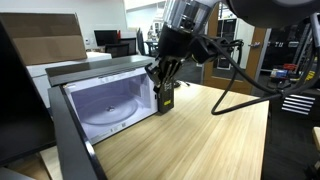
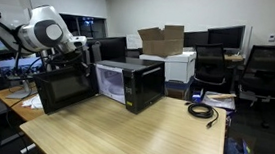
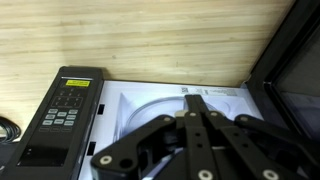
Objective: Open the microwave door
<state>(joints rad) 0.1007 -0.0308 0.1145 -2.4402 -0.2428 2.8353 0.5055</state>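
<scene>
The microwave [image 1: 105, 68] stands on a wooden table, and its white cavity [image 1: 112, 102] is exposed. The microwave door [image 1: 72, 135] is swung wide open towards the camera. In an exterior view the dark door panel [image 2: 66, 89] hangs out beside the microwave [image 2: 145, 86]. My gripper [image 1: 160, 86] hovers at the front of the cavity, next to the control panel. In the wrist view its fingers [image 3: 197, 102] are pressed together and hold nothing, above the cavity with the glass turntable [image 3: 150, 105], between the control panel [image 3: 65, 112] and the door [image 3: 292, 60]. The green handle is out of view.
The wooden table [image 1: 210, 140] stretches out in front of the microwave. A coiled black cable [image 2: 203, 113] lies on it. Cardboard boxes [image 2: 161, 39], a white cabinet [image 2: 182, 63], office chairs [image 2: 268, 73] and monitors stand behind.
</scene>
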